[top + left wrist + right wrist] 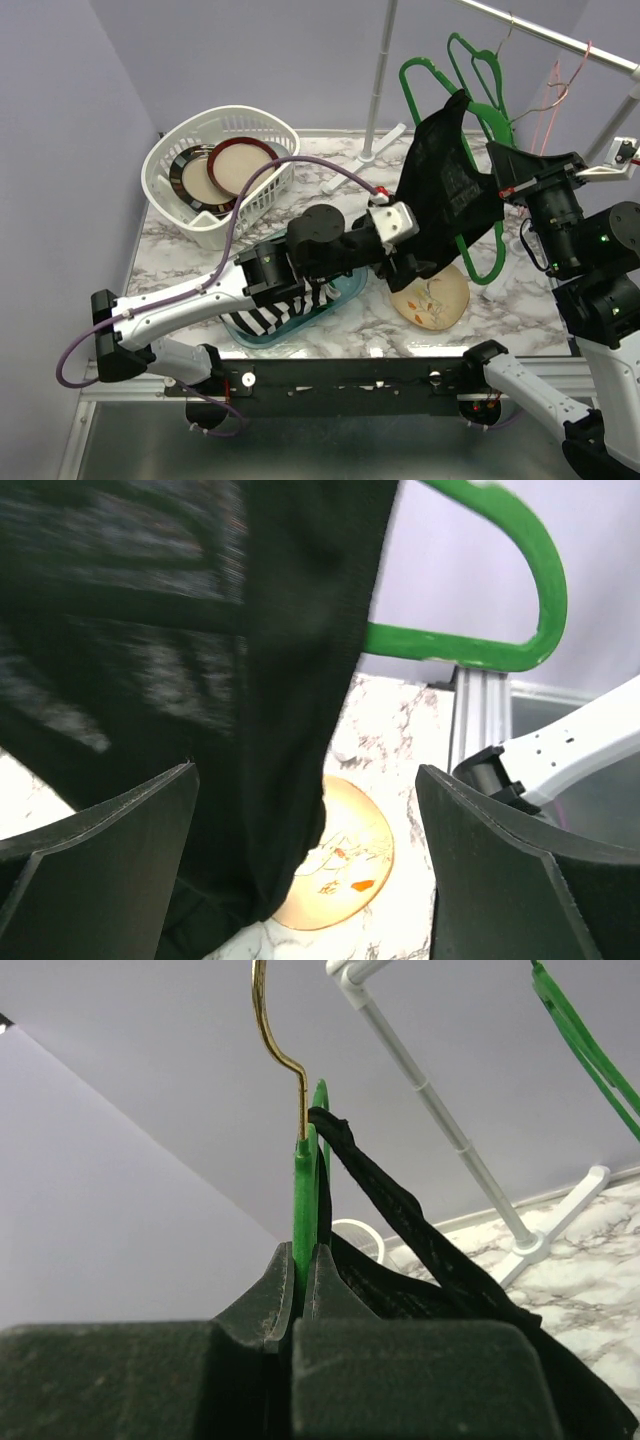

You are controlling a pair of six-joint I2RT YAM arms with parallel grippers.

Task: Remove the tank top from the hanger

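tank top (440,180): draped on green hanger (303,1200) | left gripper (305,780): spread, fabric between jaws | right gripper (305,1265): pinching hanger | white basket (170,150): two plates (240,165) | teal tray (345,290): striped cloth (275,310)

left gripper (305,775) spread wide | right gripper (303,1260) pinched closed

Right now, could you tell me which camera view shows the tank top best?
Top external: the whole tank top hangs on the green hanger. Left wrist shows only a blurred close-up of it; right wrist only one strap.
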